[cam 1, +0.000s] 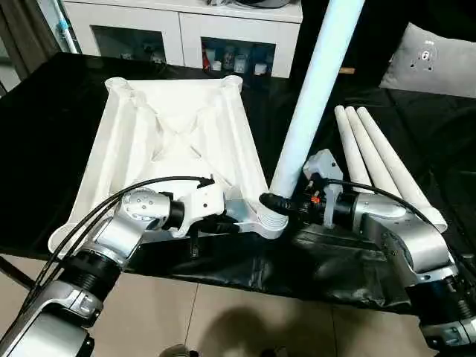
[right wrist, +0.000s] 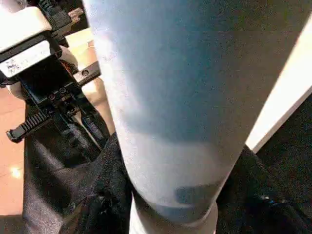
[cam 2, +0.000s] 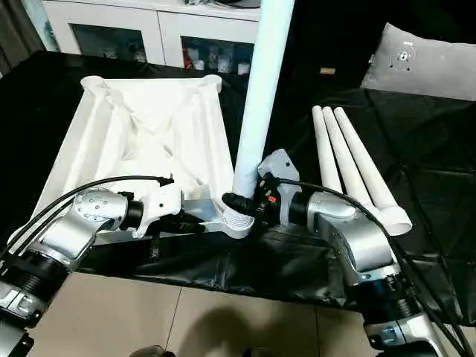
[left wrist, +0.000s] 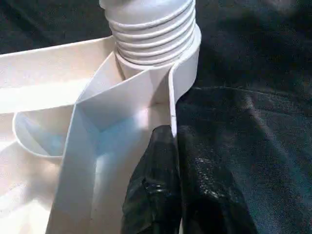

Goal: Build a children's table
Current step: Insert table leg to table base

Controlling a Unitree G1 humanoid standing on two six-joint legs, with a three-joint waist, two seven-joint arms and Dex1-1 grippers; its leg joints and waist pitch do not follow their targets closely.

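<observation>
The children's table top (cam 1: pixel 171 134) lies upside down on the black work table, ribs facing up. One white leg (cam 1: pixel 312 97) stands upright in the near right corner socket (cam 1: pixel 271 222), with its threaded collar (left wrist: pixel 151 29) partly showing above the socket. My right gripper (cam 1: pixel 286 202) is shut around the base of this leg (right wrist: pixel 170 97), just above the collar. My left gripper (left wrist: pixel 173 134) is shut on the top's near rim beside that socket, one black finger (left wrist: pixel 151 190) on each side of the thin wall. Three loose legs (cam 1: pixel 379 156) lie side by side to the right.
A white glass-door cabinet (cam 1: pixel 186 37) stands behind the work table. A pale cushion (cam 1: pixel 431 63) rests at the back right. The black cover (cam 1: pixel 245 268) is crumpled along the table's front edge, with tiled floor (cam 1: pixel 223 320) below.
</observation>
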